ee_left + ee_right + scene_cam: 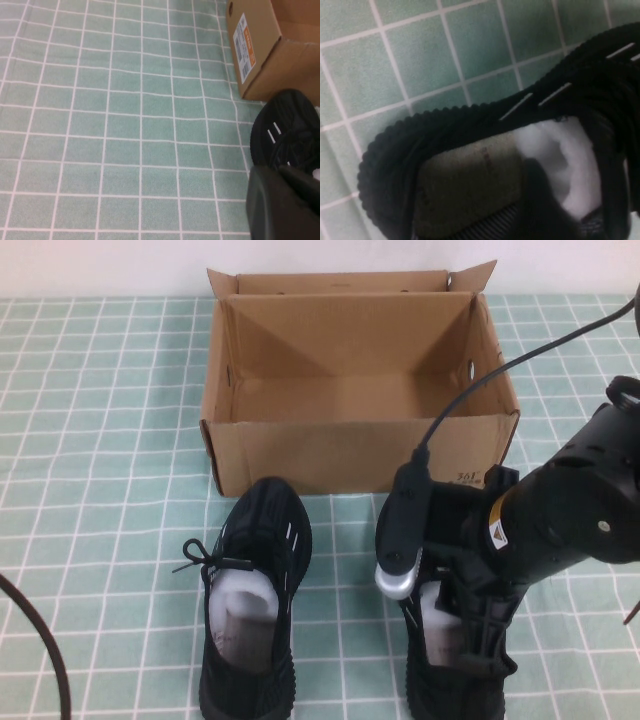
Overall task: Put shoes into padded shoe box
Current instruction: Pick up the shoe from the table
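Surface: green cloth (pixel 100 440) with a white grid covers the table; a pale wall runs behind it.
Padded shoe box (pixel 355 455): brown cardboard, open at the top, flaps upright, at the far middle of the table. Small round holes show in its side walls, a small dark mark sits at the near right corner. An orange and white label (pixel 245 47) shows on one end in the left wrist view.
Left shoe (pixel 252 605): black knit sneaker on the cloth just in front of the box, toe toward the box wall, heel toward the robot. White dashes on its side, white stuffing inside, laces loose to the left.
Right shoe (pixel 450 660): second black sneaker, beside the first with bare cloth between, mostly hidden under the right arm. Right wrist view shows its ribbed heel, white dashes, white stuffing (pixel 560 165) and a tan insole.
Right gripper (pixel 465 630): low over the right shoe's opening, pointing down into it. Fingers mostly hidden by the arm; cannot tell how they stand or whether they hold anything.
Left gripper (pixel 280 205): off the near left of the table, only a dark blurred part visible in its own wrist view, near the left shoe's toe. Jaws pressed together, holding nothing.
Obstruction: right arm and its black cable (pixel 500 370) cross in front of the box's near right corner.
Other: a dark cable (pixel 45 650) curves at the near left edge.
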